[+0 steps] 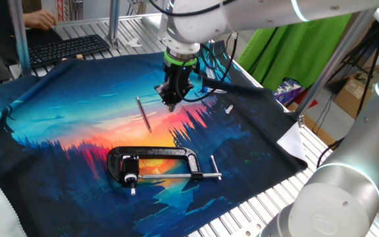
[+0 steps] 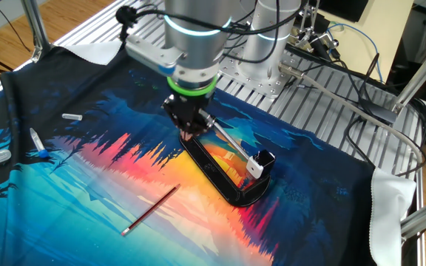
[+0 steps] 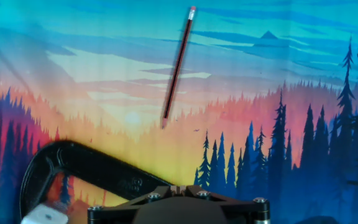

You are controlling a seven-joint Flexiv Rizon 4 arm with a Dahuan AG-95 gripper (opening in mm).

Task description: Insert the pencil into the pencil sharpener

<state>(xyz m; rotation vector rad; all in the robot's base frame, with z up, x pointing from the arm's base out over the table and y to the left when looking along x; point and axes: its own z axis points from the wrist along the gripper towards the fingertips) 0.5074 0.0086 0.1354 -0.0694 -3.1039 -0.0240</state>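
Look at your arm (image 2: 198,29): glossy silver-white rounded shells, with a glowing pale ring lit around the upper link. Just above the jaws there's a bright green collar (image 2: 192,86), and below it the gripper (image 2: 189,127) is all black, angular and tapering. Black cables (image 2: 143,13) loop beside the wrist, and the hand view shows small silver screws on the dark housing (image 3: 179,208).

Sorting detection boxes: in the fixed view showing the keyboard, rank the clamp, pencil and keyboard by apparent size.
1. clamp
2. keyboard, partly hidden and farther away, so close to the clamp and unsure
3. pencil
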